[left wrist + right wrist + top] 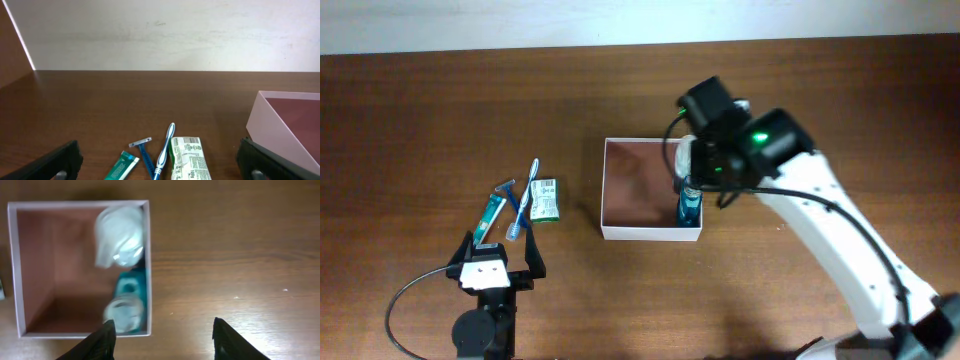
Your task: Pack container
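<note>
Resting near the middle of the brown wood-grain tabletop, the container is seen as a square, shallow, open-topped box with thin white walls and a matt reddish-brown inside. The right tool is held above the container's right wall. In the right wrist view the box lies up and to the left of the tool. The tool's two dark fingers are set apart, and nothing is gripped between them.

Along the right wall inside the box, a teal bottle with a clear rounded cap is seen. A pale, glossy, translucent item lies beside it; its kind cannot be told.

The left tool is kept low at the left of the tabletop, well apart from the container, with its jaws spread wide and empty. Just ahead of it are laid a slim blue-and-white toothbrush, a blue razor, a flat teal tube and a green-and-white printed sachet.
</note>
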Tool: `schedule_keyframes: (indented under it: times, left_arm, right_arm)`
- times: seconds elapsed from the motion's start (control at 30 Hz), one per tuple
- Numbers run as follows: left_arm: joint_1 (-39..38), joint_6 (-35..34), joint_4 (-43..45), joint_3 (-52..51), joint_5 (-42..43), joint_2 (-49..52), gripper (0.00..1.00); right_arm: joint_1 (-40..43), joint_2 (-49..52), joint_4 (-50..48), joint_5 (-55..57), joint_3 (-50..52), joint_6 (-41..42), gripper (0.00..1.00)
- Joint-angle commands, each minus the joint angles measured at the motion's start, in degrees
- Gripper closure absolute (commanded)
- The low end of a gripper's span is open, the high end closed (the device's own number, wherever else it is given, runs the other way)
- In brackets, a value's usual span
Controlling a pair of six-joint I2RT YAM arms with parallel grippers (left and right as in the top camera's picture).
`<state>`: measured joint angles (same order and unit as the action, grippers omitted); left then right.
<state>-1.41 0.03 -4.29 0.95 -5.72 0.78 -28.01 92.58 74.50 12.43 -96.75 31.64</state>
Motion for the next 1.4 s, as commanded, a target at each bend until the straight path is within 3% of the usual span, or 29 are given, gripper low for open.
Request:
schedule_keyframes:
  times: [0.0,0.2,0.5,1.1,1.37]
  left_arm:
    - [0.35,0.7,0.13,-0.44,1.01,-0.44,0.01]
    - [0.35,0.7,0.13,-0.44,1.01,-0.44,0.01]
    - [0.35,0.7,0.13,-0.44,1.01,-0.44,0.01]
    - [0.35,0.66,0.15,-0.44,1.03,-0.44,0.01]
    - [0.35,0.68,2.54,-0.31,12.11,-0.35,0.0]
  right_arm:
    - [5.42,-4.28,0.24,0.72,-1.46,-3.76,0.39]
    - [14.8,-5.86,3.52,0.76,-1.44,-5.95,0.02]
    - [22.25,-5.09,4.17,0.72,-1.4,-5.92,0.02]
    - [22.51,-5.09,4.15,0.72,-1.4,-5.92,0.01]
    - [22.51,-5.09,4.15,0.72,-1.4,-5.92,0.02]
